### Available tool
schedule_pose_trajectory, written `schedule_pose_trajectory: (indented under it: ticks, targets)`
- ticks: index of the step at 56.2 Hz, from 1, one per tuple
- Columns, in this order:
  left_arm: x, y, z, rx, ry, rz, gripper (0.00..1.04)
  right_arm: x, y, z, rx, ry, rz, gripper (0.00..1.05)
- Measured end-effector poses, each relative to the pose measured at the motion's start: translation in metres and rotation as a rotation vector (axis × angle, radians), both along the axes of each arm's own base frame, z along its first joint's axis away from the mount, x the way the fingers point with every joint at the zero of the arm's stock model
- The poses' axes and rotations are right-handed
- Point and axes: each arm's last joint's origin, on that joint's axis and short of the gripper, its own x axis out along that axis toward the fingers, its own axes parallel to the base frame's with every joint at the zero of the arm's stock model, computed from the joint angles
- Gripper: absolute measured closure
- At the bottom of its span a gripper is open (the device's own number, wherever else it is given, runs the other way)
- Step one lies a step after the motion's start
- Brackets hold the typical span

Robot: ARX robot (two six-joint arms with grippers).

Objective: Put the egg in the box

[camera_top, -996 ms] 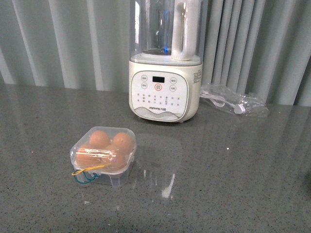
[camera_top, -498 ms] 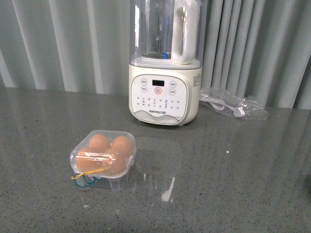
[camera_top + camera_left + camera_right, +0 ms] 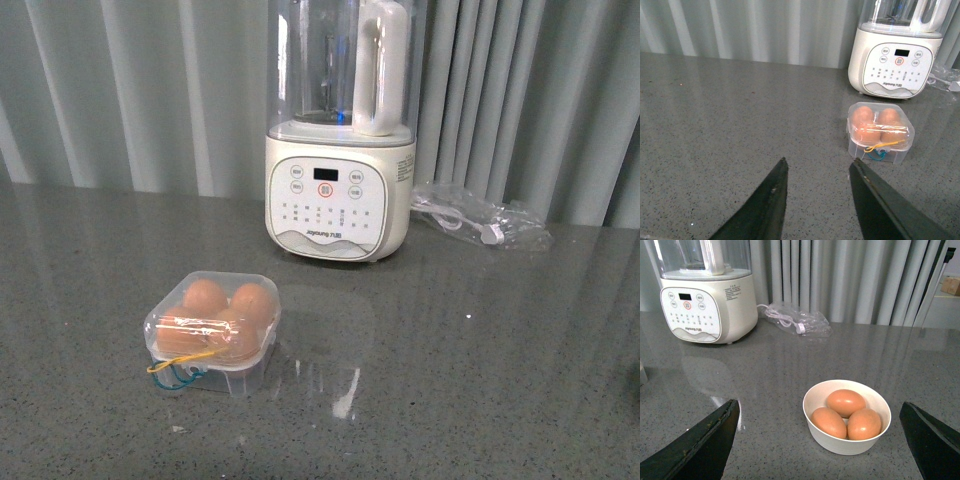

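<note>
1. The left claw (image 3: 817, 167) has its two dark fingers (image 3: 771, 200) spread apart, tips pointing forward and slightly down, with nothing between them.
2. The right claw (image 3: 820, 440) is spread very wide, one finger (image 3: 700, 442) at each side of its wrist view, holding nothing.
3. Only a dark fingertip of the right claw shows at the right edge of the front view.

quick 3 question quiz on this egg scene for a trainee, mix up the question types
1. True or false: the box has its lid closed.
2. How many eggs lie in the white bowl?
3. The plastic bag lies on which side of the blender in the front view: A left, B right?

Key: 1 true. 2 three. 3 B.
</note>
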Motion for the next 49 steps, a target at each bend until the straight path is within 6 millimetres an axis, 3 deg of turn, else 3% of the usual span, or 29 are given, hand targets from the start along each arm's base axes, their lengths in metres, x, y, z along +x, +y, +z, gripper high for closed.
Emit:
schedule_pose_trajectory:
  ticks: [8, 15, 49]
  targets:
    - [0.0000, 0.0000, 0.0000, 0.000, 0.000, 0.000, 0.26, 0.0000, 0.0000, 0.0000, 0.000, 0.000, 0.000, 0.07]
    - [0.0000, 0.0000, 0.0000, 0.000, 0.000, 0.000, 0.06, 0.0000, 0.0000, 0.0000, 0.000, 0.000, 0.000, 0.07]
    - [0.0000, 0.0000, 0.0000, 0.001, 0.000, 0.000, 0.07, 0.0000, 0.0000, 0.0000, 0.000, 0.000, 0.000, 0.07]
